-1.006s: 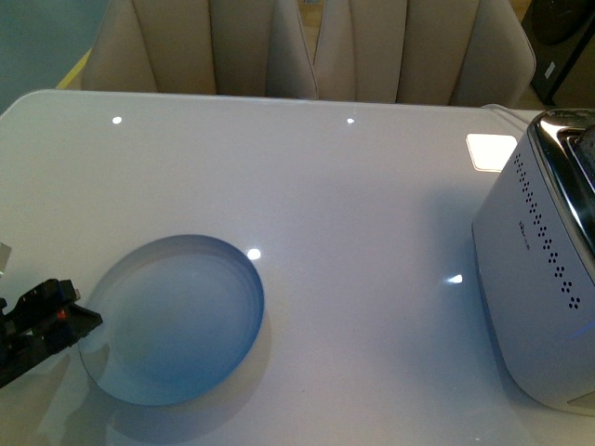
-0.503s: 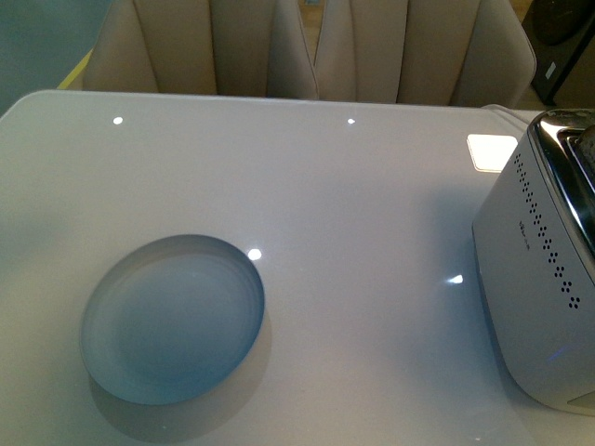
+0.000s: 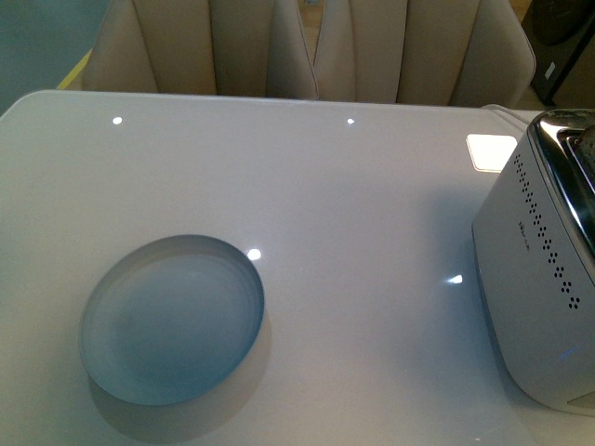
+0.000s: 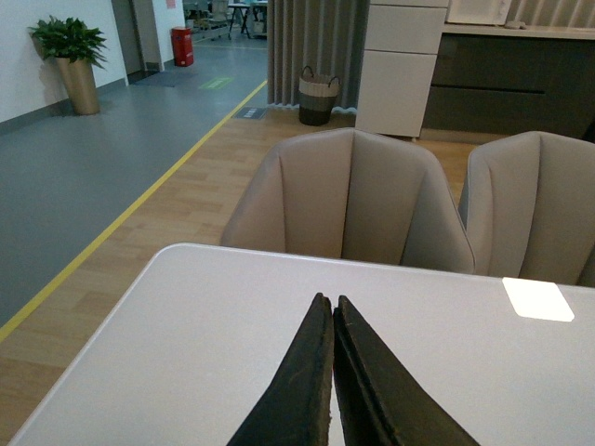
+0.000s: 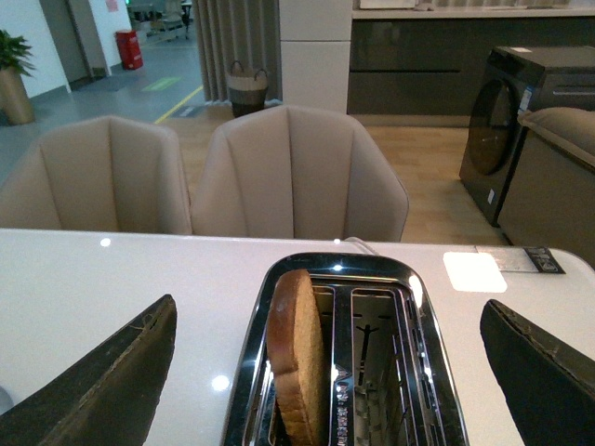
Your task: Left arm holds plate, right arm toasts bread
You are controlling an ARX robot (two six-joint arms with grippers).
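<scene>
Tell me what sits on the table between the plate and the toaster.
Nothing: in the front view, only bare white table separates the plate from the toaster.

Glossy white table point(image 3: 372, 204) lies bare between the round pale blue plate point(image 3: 172, 319) and the boxy white toaster point(image 3: 539, 288); beige chairs point(image 3: 307, 46) line the far edge

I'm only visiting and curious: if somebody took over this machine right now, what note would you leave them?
Left gripper: shut, empty, raised over the table, not holding the plate.
Right gripper: open, empty, above the toaster.
Plate: empty, on the table at the robot's left.
Bread: upright in one toaster slot, the other slot empty.
Done: bread loaded.
Left: whether toasting has started cannot be told; then grasp the plate and move the slice onto it.
</scene>
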